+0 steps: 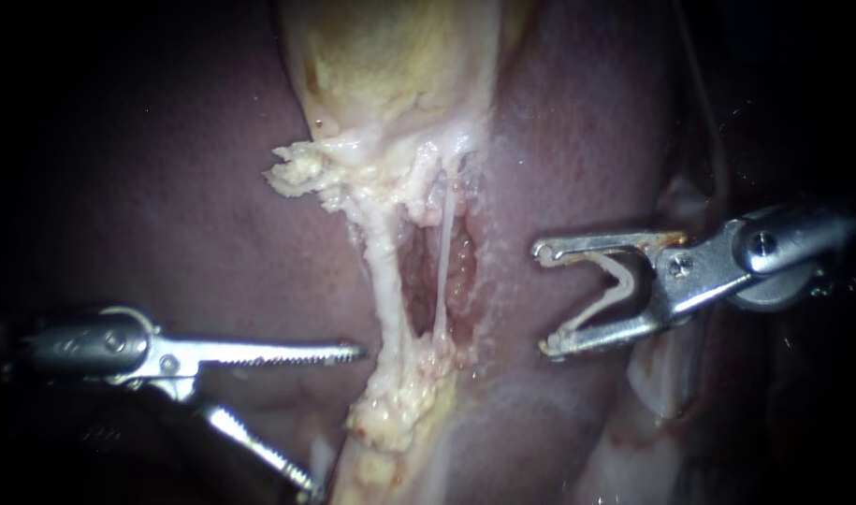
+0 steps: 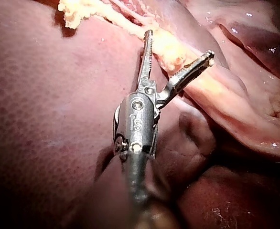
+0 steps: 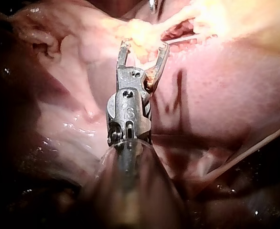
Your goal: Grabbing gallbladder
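close view of pale tissue lying between dark lobes of liver (image 1: 166, 215). the gallbladder (image 1: 390, 65), yellowish and slack, sits at the top middle. below it two thin strands (image 1: 442, 271) run down across an open reddish gap to a lump of fat (image 1: 399, 393).

the left instrument (image 1: 339, 421) comes in low. its toothed jaws are spread wide and hold nothing, the upper tip just beside the thicker strand and the fat. the wide spread suggests it is set to take a bite of tissue here, well below the gallbladder's body.

the right instrument (image 1: 541, 300) hovers over the liver beside the gap, jaws also apart and empty. it touches no strand and probably stands off to leave the left instrument room.
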You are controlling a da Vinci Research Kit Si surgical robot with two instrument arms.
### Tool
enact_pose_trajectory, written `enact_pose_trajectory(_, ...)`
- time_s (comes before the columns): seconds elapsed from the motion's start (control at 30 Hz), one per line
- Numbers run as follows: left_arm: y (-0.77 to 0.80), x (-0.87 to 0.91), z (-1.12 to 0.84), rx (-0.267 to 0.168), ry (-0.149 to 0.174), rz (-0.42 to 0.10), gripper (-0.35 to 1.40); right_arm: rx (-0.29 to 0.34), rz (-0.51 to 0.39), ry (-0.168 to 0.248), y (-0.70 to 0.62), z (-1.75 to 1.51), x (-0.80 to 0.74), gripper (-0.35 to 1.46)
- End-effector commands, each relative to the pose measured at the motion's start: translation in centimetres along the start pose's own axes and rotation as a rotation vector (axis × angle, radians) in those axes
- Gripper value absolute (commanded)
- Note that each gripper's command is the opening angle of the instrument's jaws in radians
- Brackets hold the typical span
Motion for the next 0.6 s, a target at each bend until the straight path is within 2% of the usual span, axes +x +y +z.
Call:
enact_pose_trajectory(0.03,0.00,0.05,-0.07,0.016,0.000,-0.012,1.11,0.000,0.000,0.000,0.00,0.00,0.00,0.50)
enact_pose_trajectory(0.13,-0.07,0.19,-0.27,0.066,0.000,-0.051,1.11,0.000,0.000,0.000,0.00,-0.01,0.00,0.50)
enact_pose_trajectory(0.23,-0.20,0.36,-0.56,0.126,0.002,-0.110,1.06,0.000,0.000,0.000,0.00,-0.01,0.00,0.50)
enact_pose_trajectory(0.37,-0.52,0.63,-1.00,0.220,-0.001,-0.156,1.01,0.000,0.000,0.000,0.00,-0.01,0.00,0.50)
enact_pose_trajectory(0.47,-0.75,0.81,-1.23,0.268,0.013,-0.195,1.01,0.000,0.000,0.000,0.00,0.00,0.00,0.50)
enact_pose_trajectory(0.6,-0.89,0.96,-1.39,0.325,0.047,-0.229,0.96,0.000,0.000,0.000,0.01,0.00,0.00,0.50)
